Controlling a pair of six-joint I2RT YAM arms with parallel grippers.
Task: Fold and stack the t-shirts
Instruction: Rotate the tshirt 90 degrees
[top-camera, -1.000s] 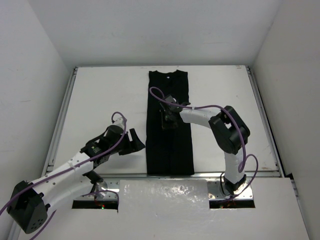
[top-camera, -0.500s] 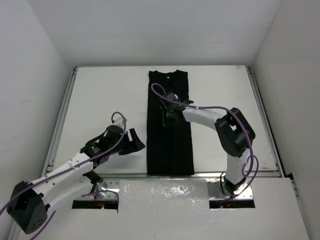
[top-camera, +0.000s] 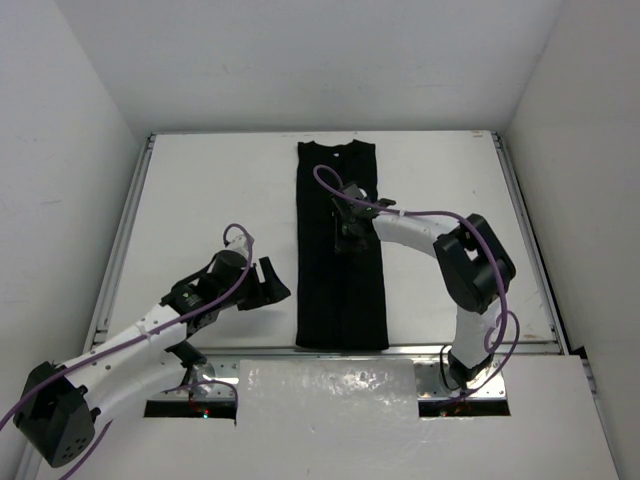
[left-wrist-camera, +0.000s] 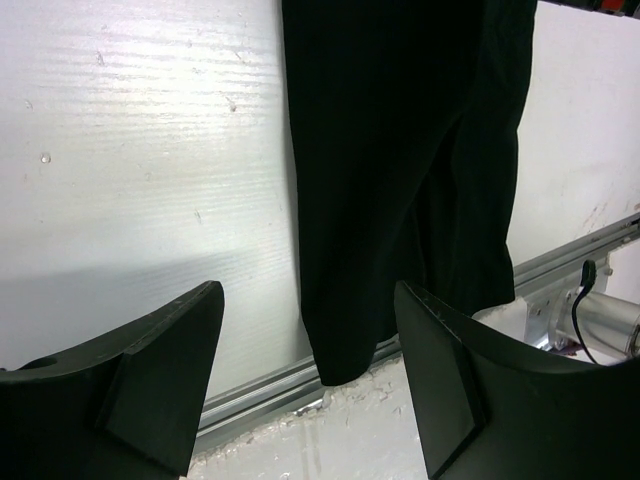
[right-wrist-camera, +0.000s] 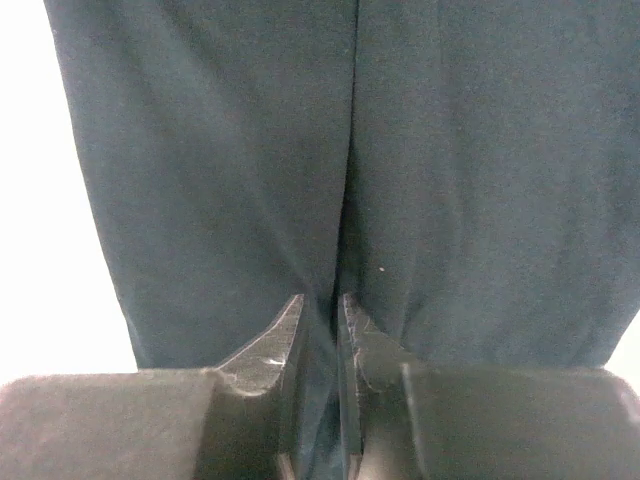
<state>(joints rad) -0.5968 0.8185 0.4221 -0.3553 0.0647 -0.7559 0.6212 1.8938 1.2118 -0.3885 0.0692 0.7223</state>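
Note:
The black t-shirt lies flat on the white table, folded lengthwise into one long narrow strip, collar at the far end. My right gripper hovers low over its upper half. In the right wrist view its jaws stand only a thin slit apart over the centre line of the cloth, where two folded edges meet. My left gripper rests left of the strip, open and empty. In the left wrist view the shirt's near end lies ahead of it.
A metal rail runs along the table's near edge, with a crinkled silver sheet just before it. Rails also line the left and right sides, and white walls enclose the table. Purple cables loop off both arms.
My right gripper has slid a little to the right and farther along the shirt, and its jaws have parted from shut to a thin slit. The left arm has not moved, but the shirt's left edge has shifted a little to the right.

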